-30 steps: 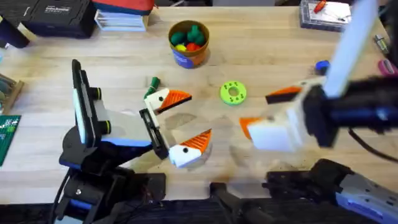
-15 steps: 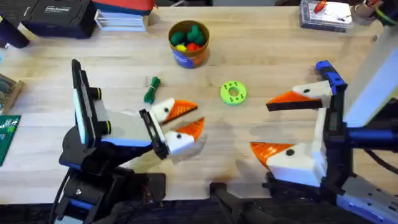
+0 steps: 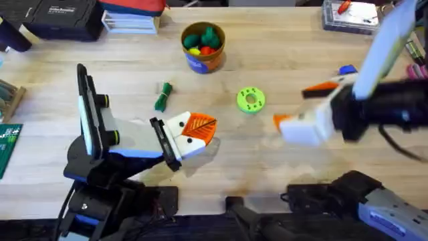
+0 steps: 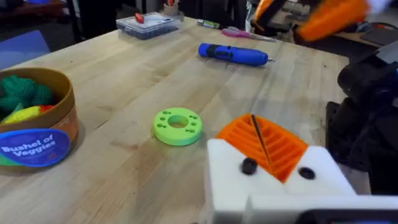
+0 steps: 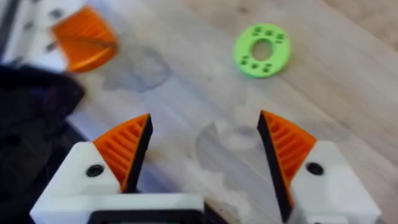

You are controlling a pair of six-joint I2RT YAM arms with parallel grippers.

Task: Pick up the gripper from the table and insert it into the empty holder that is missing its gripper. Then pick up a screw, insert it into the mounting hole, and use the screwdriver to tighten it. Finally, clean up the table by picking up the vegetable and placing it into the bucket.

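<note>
Our left gripper has its two orange pads pressed together with nothing between them, low over the table near its front edge; our right gripper hangs spread wide and empty above bare wood, which suits, we judge, a reach toward something not yet chosen; the green ring lies between the two, nearer the right; the vegetable rests on the planks just behind the left gripper, apart from it, still to be cleared; the bucket stands farther back, already holding several toy pieces, so we take the tidy-up as unfinished; the screwdriver lies on its side behind the right arm, untouched; we cannot pick out a loose finger piece, a bare holder or a screw; the wood is pale and grained; a clear box and a black case sit along the back edge.
</note>
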